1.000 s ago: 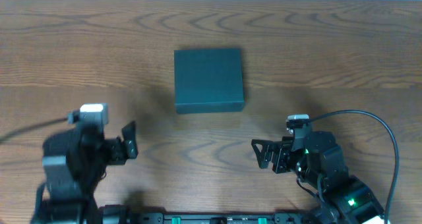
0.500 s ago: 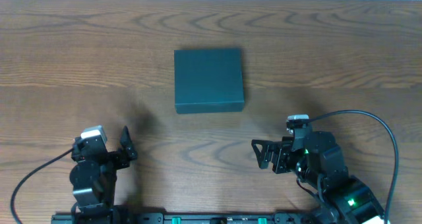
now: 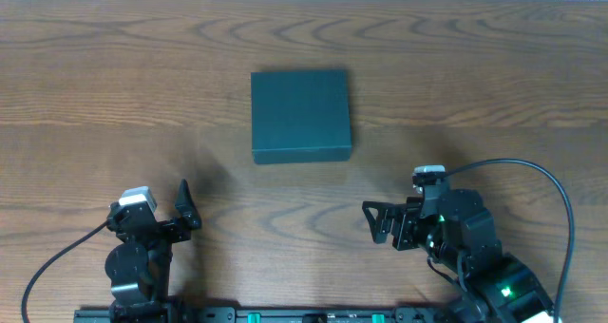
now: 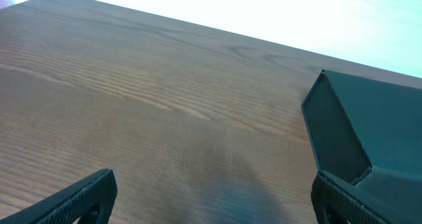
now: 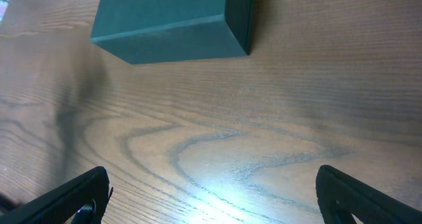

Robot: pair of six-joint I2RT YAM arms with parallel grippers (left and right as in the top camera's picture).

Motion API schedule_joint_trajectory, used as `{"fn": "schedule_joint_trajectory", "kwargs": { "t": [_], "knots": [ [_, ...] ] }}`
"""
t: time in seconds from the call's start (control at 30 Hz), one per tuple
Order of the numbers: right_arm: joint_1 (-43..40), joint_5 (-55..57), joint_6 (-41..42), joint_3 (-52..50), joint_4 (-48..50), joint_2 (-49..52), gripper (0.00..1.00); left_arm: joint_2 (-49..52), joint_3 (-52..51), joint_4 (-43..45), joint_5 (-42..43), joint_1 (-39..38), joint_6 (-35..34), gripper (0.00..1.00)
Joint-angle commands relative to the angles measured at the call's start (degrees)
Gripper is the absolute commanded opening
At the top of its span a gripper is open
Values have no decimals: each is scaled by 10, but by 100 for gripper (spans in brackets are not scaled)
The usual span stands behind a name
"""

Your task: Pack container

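Observation:
The container (image 3: 301, 115) is a dark teal-green square box, lid shut, on the wooden table a little back of centre. It also shows at the right edge of the left wrist view (image 4: 369, 128) and at the top of the right wrist view (image 5: 175, 21). My left gripper (image 3: 186, 207) is open and empty at the front left, well short of the box. My right gripper (image 3: 377, 220) is open and empty at the front right, below the box's right corner. No snack packs are in view.
The wooden table (image 3: 475, 85) fills the overhead view, with its far edge against a white wall along the top. A black cable (image 3: 556, 195) loops from the right arm at the front right.
My left arm has drawn back toward the front edge and settled lower, its gripper now pointing up the table. The right arm and the container have not moved.

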Motion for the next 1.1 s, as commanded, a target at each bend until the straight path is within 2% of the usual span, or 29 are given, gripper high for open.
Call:
{"fn": "schedule_joint_trajectory", "kwargs": {
  "t": [0.0,0.5,0.6,0.73,0.9,1.07],
  "knots": [
    [-4,0,6,2,-1,0,99,-5,-15,-1,6,3,-2,95],
    [-4,0,6,2,-1,0,99,-5,-15,-2,6,3,-2,95],
    [-1,30,-14,1,-14,-42,99,-5,-15,-2,6,3,-2,95],
    [-17,93,-70,-28,-58,-156,100,-5,-15,-2,6,3,-2,95],
    [-40,122,-69,-127,-63,-309,99,-5,-15,-2,6,3,-2,95],
    [-48,122,-1,-202,-62,-360,99,-5,-15,-2,6,3,-2,95]
  ]
}}
